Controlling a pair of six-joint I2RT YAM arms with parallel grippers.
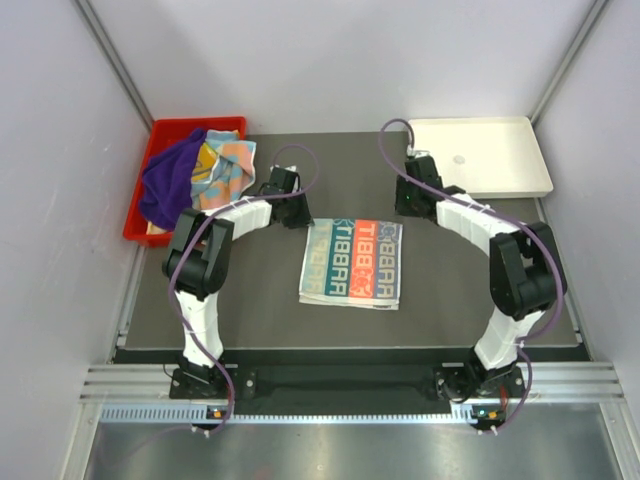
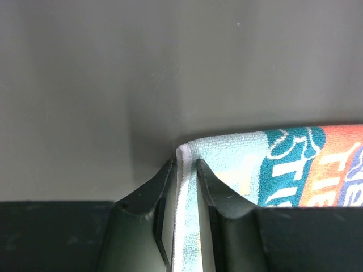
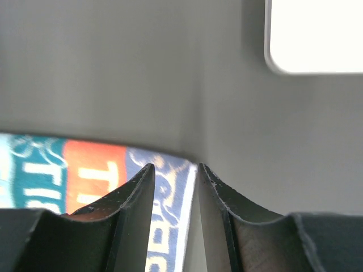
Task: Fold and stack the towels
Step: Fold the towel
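A teal, orange and blue towel with big letters (image 1: 352, 263) lies folded flat in the middle of the dark mat. My left gripper (image 1: 304, 220) sits at its far left corner, shut on the white hem; the left wrist view shows the hem of the lettered towel (image 2: 283, 164) standing up, pinched in my left gripper (image 2: 184, 164). My right gripper (image 1: 403, 216) hovers at the far right corner. In the right wrist view my right gripper (image 3: 174, 169) is open, with the towel's blue edge (image 3: 164, 226) lying flat below it. A purple towel (image 1: 170, 180) and a multicoloured towel (image 1: 225, 165) lie heaped in the bin.
A red plastic bin (image 1: 160, 135) stands at the back left, off the mat's corner. A white shallow tray (image 1: 480, 155) stands at the back right, and the same white tray (image 3: 317, 34) shows just beyond my right gripper. Grey walls close in the sides and back.
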